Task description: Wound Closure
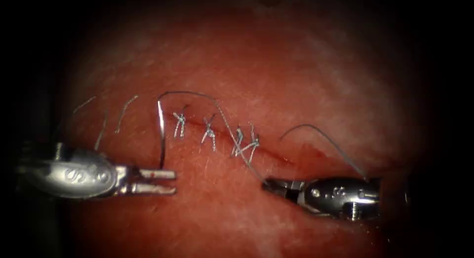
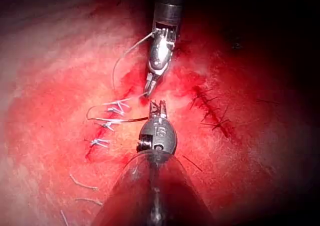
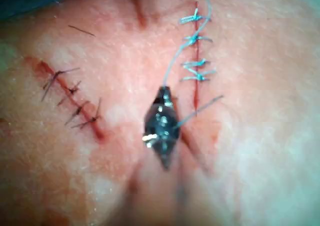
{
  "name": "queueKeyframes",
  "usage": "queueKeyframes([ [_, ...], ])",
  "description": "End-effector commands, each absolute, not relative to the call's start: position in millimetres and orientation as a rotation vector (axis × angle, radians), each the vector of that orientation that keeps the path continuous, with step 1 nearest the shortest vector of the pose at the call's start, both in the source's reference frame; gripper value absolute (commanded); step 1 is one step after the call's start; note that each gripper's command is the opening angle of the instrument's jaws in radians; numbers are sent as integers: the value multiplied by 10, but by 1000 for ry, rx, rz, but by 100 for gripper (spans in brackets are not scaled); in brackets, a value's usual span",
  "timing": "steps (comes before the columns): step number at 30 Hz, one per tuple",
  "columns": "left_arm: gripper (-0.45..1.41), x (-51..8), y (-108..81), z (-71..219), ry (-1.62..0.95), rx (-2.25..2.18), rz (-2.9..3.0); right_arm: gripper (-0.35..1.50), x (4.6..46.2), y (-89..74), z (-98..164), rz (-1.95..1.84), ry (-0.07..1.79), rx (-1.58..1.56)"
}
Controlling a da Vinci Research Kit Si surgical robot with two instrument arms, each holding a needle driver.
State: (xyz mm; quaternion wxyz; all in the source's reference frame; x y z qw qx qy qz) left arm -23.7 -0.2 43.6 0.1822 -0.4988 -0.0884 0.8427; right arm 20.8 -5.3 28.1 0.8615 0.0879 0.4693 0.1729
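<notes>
The cut (image 1: 276, 154) runs slantwise across the tissue (image 1: 296, 80) and carries four knotted stitches (image 1: 210, 133). My left tool (image 1: 174, 182) lies left of the cut, jaws open and holding nothing. The curved needle (image 1: 161, 134) rests on the tissue left of the stitches, its lower end just above the upper jaw. Thread (image 1: 219, 112) arcs from the needle's top over the stitches and down to my right tool (image 1: 266, 183), which is shut on it below the cut. The left wrist view shows the needle (image 2: 115, 120) reaching toward my left tool (image 2: 158, 105). My right tool (image 3: 164, 91) grips the thread (image 3: 175, 61).
Loose cut thread ends (image 1: 126, 112) lie on the tissue at the left. A free thread tail (image 1: 321, 134) curves above the right tool. Red fluid (image 1: 316, 152) wets the cut's right end. An older cut sewn with dark thread (image 3: 70, 96) lies off to one side.
</notes>
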Motion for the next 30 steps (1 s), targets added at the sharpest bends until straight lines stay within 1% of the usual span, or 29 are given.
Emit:
queueKeyframes([
  [1,-45,-241,-14,440,-258,-1407,2377,-35,216,-70,277,362,990,201],
  [30,-45,-241,-24,465,-260,-1427,2393,-35,222,-90,214,352,1052,309],
])
